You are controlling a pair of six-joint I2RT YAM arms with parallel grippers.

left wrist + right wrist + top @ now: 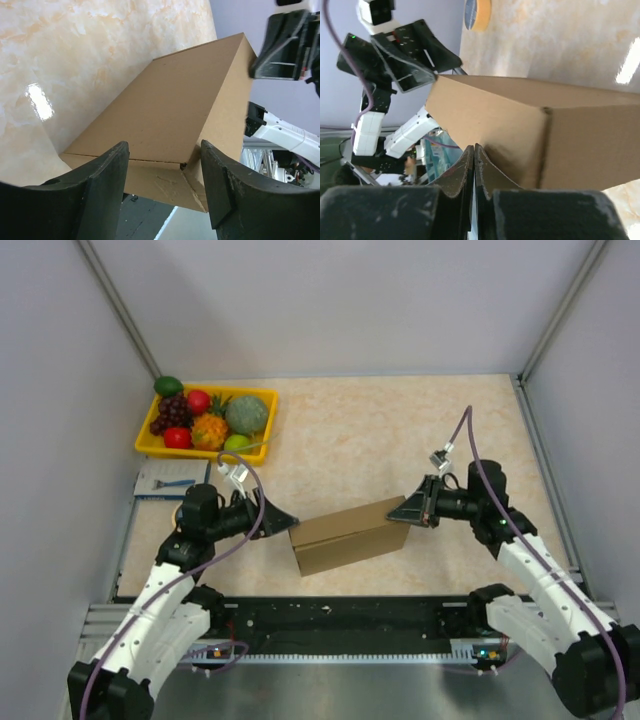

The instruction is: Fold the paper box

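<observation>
**Top external view.** The paper box point(345, 537), folded up into a closed block, lies on the worktop point(400, 430) between the arms. The left end effector point(288, 523) is at its left end and the right end effector point(397, 517) at its right end. A yellow fruit tray point(268, 425) and a blue-white packet point(170, 480) sit at far left.

**Left wrist view.** The fingers point(107, 190) stand spread and grip nothing. The box's near end lies just beyond their tips; whether they touch it cannot be told.

**Right wrist view.** The fingers point(462, 172) are pressed together and empty, tips at one of the box's long faces.
</observation>
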